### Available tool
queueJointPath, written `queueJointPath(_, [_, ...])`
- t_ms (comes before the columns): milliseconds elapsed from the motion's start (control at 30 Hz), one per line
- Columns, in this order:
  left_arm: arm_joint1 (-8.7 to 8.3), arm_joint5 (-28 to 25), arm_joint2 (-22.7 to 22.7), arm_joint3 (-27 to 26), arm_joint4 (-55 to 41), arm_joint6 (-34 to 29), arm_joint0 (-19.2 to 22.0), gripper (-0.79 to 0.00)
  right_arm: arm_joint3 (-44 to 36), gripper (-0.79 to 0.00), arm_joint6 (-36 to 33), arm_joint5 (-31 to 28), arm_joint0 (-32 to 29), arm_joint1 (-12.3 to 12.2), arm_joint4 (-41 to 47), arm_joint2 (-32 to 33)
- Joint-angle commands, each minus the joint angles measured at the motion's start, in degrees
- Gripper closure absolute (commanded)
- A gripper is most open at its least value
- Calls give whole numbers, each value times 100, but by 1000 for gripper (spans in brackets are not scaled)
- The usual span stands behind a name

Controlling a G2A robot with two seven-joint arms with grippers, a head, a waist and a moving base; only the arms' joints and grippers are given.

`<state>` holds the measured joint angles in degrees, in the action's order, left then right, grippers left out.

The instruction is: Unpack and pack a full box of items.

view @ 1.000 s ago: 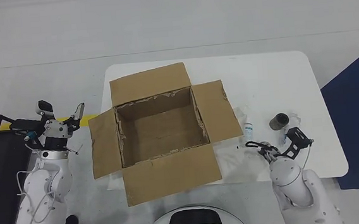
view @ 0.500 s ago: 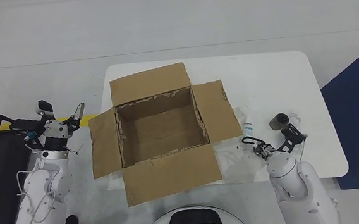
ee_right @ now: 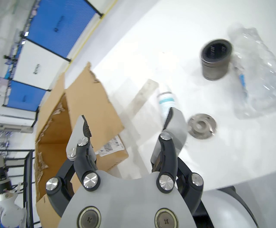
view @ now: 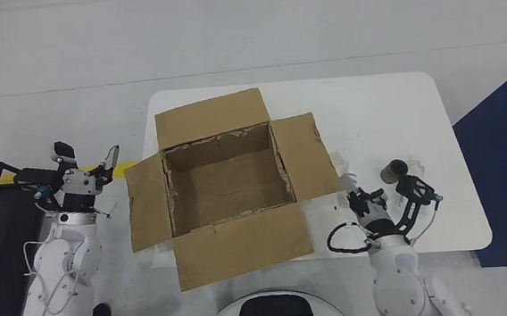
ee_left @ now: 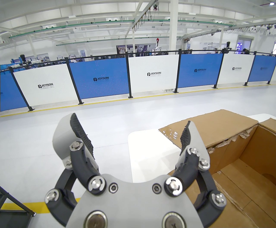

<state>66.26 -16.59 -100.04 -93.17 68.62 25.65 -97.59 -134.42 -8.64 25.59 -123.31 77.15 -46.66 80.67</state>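
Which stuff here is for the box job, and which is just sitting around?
For the job:
cardboard box, dark cylinder, metal disc, small bottle, clear plastic bottle, flat strip.

Just around:
blue-and-white fence panels, grey floor.

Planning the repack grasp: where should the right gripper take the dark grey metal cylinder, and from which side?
Grip the dark grey metal cylinder across its curved outer wall, coming from above: it appears to stand on end, bore up. The crumpled clear plastic bottle crowds one side, so probably pinch across the sides clear of it. The open right gripper looks wide enough.
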Motion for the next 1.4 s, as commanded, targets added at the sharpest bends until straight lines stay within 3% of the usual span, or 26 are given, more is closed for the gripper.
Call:
queueJointPath(0, [0, 0, 0, 0, 0, 0, 0, -785, -4, -785, -58, 428, 14, 0, -2, 0])
queueJointPath(433, [0, 0, 0, 0, 0, 0, 0, -785, -4, -785, -58, 428, 14, 0, -2, 0])
queueJointPath(533, [0, 0, 0, 0, 0, 0, 0, -785, 310, -785, -154, 362, 27, -32, -386, 102])
queueJointPath(633, [0, 0, 0, 0, 0, 0, 0, -785, 474, -659, -114, 296, -59, -55, -762, 154])
queueJointPath(733, [0, 0, 0, 0, 0, 0, 0, -785, 624, -400, -160, 285, -108, -73, -920, 325])
queueJointPath(867, [0, 0, 0, 0, 0, 0, 0, -785, 858, -308, -511, 380, -52, -106, -1466, 389])
queueJointPath(1167, [0, 0, 0, 0, 0, 0, 0, -785, 1532, -360, -899, 605, 343, -100, -1851, 318])
queueJointPath(1367, [0, 0, 0, 0, 0, 0, 0, -785, 1683, -354, -1156, 758, 491, -93, -2092, 280])
